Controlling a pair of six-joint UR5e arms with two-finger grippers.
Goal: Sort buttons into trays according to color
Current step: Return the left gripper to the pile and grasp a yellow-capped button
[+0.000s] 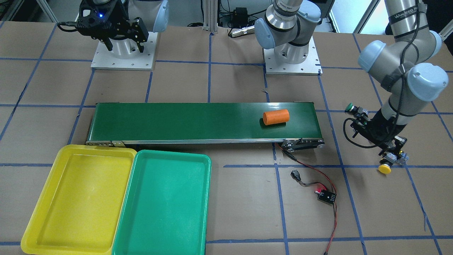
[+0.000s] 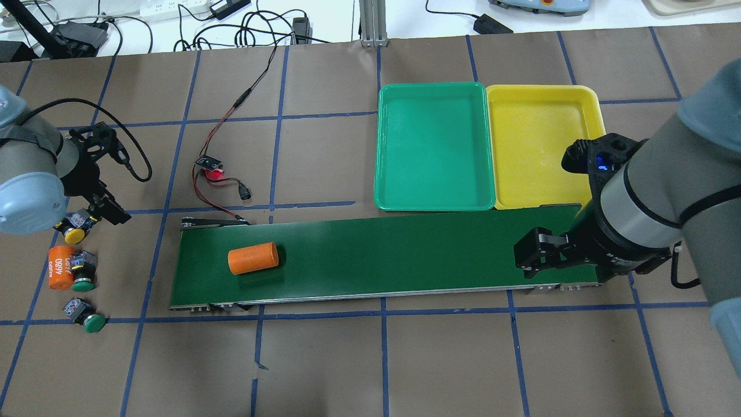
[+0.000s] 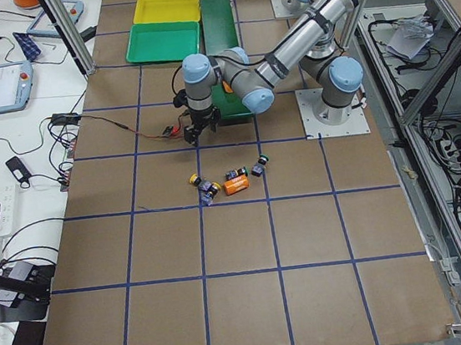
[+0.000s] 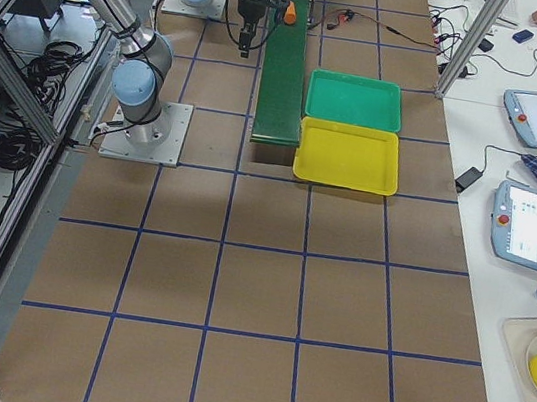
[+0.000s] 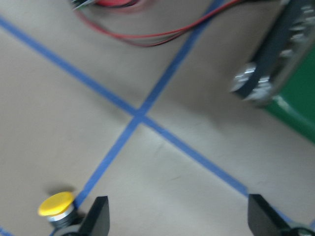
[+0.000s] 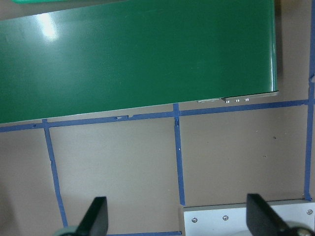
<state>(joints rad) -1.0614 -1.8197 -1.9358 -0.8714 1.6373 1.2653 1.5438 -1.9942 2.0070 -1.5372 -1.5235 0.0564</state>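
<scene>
Yellow button (image 5: pixel 56 204) | just beside left fingers (image 5: pixel 98 217); fingers spread apart

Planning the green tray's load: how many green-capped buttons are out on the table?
2. One green button lies beside the orange cylinder; the second green button sits alone nearer the robot. The left arm may hide others.
</scene>
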